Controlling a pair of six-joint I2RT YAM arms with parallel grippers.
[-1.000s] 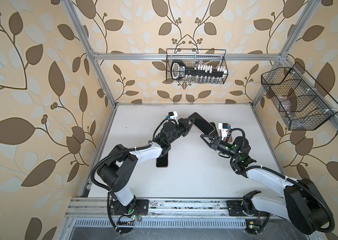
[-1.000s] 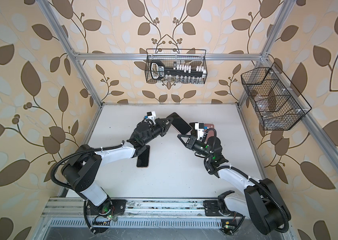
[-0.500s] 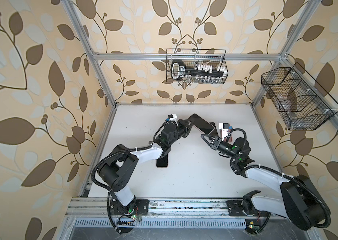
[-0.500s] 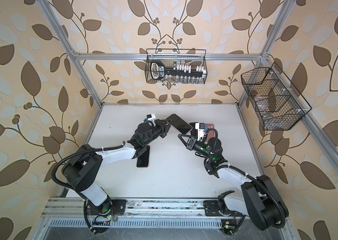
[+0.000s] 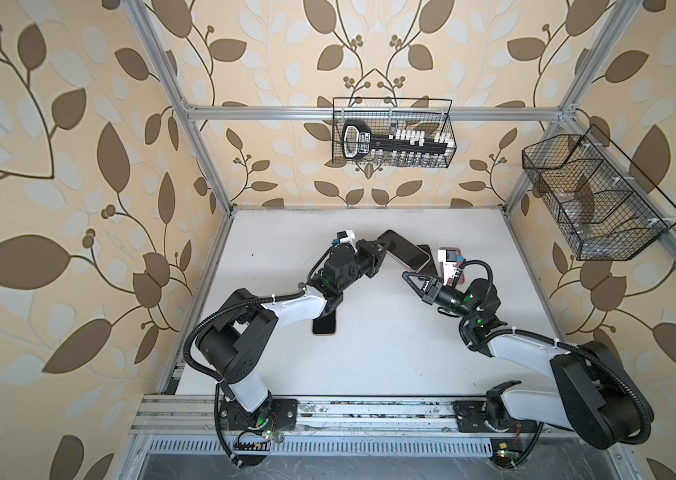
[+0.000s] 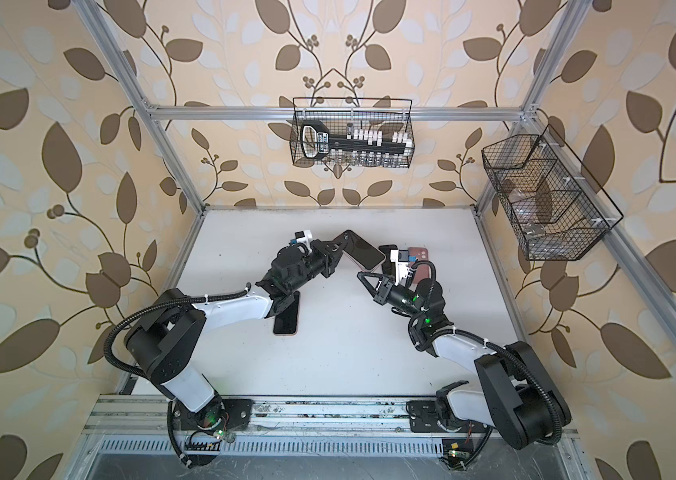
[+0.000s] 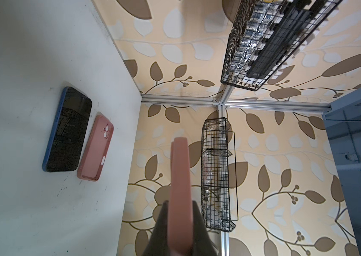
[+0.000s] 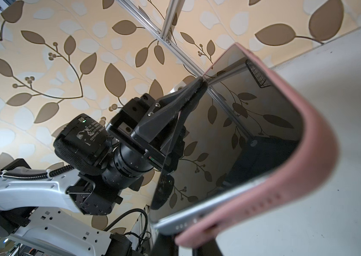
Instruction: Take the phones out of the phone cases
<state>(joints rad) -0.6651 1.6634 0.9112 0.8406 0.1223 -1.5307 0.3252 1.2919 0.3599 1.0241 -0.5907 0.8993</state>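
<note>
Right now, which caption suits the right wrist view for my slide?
Left end effector clamps the phone; pink case peeled off at the port end.

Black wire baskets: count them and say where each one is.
2. One black wire basket hangs on the back wall's rail; the other basket hangs on the right-hand wall. Others may lie out of view.

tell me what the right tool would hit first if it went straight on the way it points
Most likely the near end of the pink-cased phone, which the left tool holds up right ahead of it. The right tool is shut and aims at that end; the gap is hard to judge.
</note>
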